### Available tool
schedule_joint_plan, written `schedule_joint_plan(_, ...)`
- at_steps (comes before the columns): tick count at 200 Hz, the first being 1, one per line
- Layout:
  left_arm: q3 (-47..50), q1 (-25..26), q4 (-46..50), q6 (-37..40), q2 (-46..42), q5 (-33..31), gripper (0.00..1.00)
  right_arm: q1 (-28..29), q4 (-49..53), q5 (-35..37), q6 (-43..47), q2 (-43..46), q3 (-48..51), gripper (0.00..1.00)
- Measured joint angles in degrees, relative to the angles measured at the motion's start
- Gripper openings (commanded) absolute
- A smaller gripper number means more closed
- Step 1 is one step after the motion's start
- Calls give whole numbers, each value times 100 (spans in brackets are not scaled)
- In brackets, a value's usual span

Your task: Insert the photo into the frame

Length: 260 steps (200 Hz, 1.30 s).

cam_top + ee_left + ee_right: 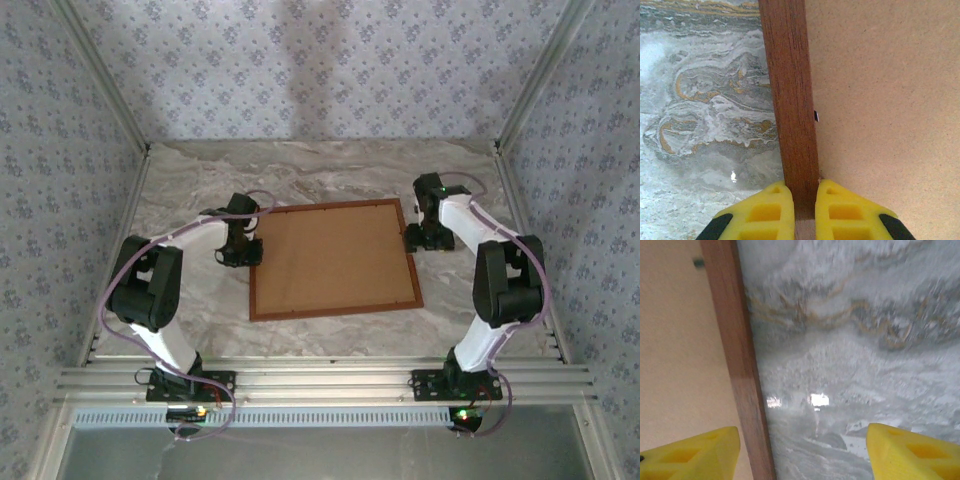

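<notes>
The frame (335, 311), thin reddish-brown wood, lies flat in the middle of the marble table with a plain brown backing board (335, 257) filling it. The photo is hidden. My left gripper (240, 252) is at the frame's left side. In the left wrist view its yellow fingers (772, 210) are shut on the moulding (790, 100), one on each side. My right gripper (418, 240) is at the frame's right side and stands open (802, 440). It straddles the right moulding (737, 355), one finger over the board (675, 365) and the other over bare table.
The marble table (330, 180) is walled by patterned panels on three sides, with aluminium rails along the near edge (320, 380). Both arm bases sit on those rails.
</notes>
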<state>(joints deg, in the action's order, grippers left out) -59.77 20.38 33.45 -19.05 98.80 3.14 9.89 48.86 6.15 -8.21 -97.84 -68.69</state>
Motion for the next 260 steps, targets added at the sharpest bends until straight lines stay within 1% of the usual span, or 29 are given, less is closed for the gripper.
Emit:
schedule_joint_plan(26,0,0,2,0,0,-2,0,70,-48,0,-170,273,540,65)
schedule_joint_plan(62,-44,0,55,2,28,-2,0,201,-42,2,-415,640,986,65)
schedule_joint_plan(102,-48,0,55,2,35,0,0,350,-26,52,-693,684,1344,66)
schedule_joint_plan(165,-96,0,105,2,72,0,0,533,33,269,-986,691,1370,66)
schedule_joint_plan(260,-98,0,107,2,74,0,0,619,-52,260,-1088,629,1449,66)
